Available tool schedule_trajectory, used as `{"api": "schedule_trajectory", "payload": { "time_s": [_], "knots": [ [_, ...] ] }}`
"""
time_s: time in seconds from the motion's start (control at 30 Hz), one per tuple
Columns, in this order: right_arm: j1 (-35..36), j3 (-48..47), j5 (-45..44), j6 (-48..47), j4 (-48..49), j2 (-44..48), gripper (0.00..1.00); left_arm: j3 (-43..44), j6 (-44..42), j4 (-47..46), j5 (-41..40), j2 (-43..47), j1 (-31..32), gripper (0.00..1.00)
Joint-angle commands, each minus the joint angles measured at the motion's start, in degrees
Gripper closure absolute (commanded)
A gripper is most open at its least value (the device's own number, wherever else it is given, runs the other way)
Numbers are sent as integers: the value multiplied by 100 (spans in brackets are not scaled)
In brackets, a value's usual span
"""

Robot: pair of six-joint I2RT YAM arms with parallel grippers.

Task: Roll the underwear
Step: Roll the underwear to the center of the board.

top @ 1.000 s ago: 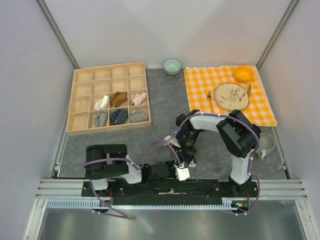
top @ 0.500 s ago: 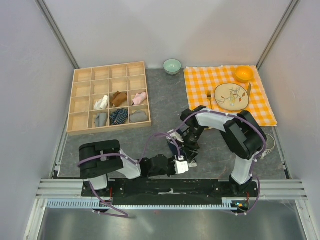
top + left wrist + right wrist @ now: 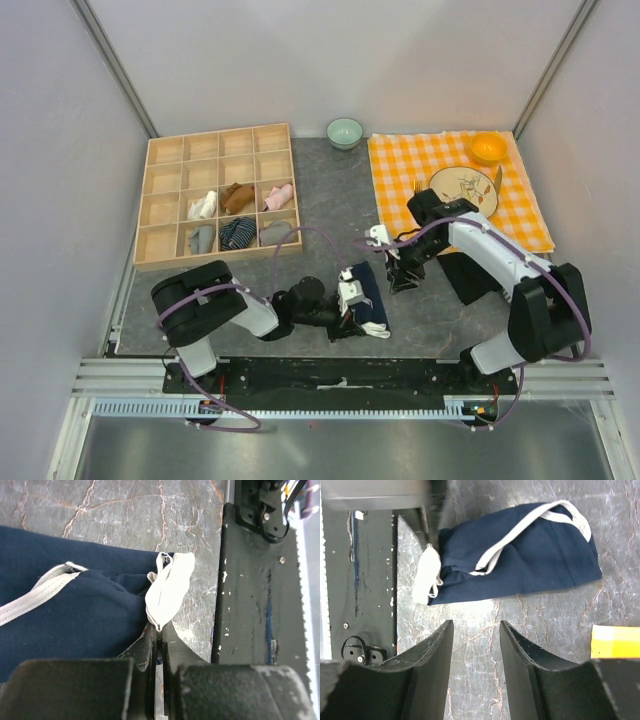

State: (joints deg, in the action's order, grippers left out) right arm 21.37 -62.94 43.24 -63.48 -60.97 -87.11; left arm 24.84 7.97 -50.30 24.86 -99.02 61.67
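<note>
The underwear (image 3: pixel 366 290) is a navy blue bundle with white trim, lying on the grey table near the front edge. In the left wrist view its navy cloth (image 3: pixel 75 615) fills the left side. My left gripper (image 3: pixel 159 629) is shut on a white trim corner (image 3: pixel 171 582) at the underwear's near end, close to the black base rail; from above this gripper (image 3: pixel 358 322) lies low on the table. My right gripper (image 3: pixel 476 627) stands open over bare table, a short way off the underwear (image 3: pixel 530 555). From above it (image 3: pixel 400 280) hangs just right of the garment.
A wooden compartment tray (image 3: pixel 160 200) at the back left holds several rolled garments. A green bowl (image 3: pixel 345 131) stands behind. An orange checked cloth (image 3: pixel 520 215) at the back right carries a plate (image 3: pixel 463 193), a fork and an orange bowl (image 3: pixel 488 147). The black base rail (image 3: pixel 260 605) runs beside the left gripper.
My left gripper shut on the white trim corner. The right gripper opened, came off the underwear and drew back to the right.
</note>
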Motion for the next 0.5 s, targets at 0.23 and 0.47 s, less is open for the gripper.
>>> {"api": "schedule_trajectory", "payload": {
  "time_s": [0.23,0.47],
  "knots": [
    [596,1212,703,-1466,478,1317,49,399,3227,-611,1724,-1039,-955,98],
    [2247,1961,-606,-227,2168,1882,49,249,4800,-1912,1724,-1681,-1280,98]
  ]
}}
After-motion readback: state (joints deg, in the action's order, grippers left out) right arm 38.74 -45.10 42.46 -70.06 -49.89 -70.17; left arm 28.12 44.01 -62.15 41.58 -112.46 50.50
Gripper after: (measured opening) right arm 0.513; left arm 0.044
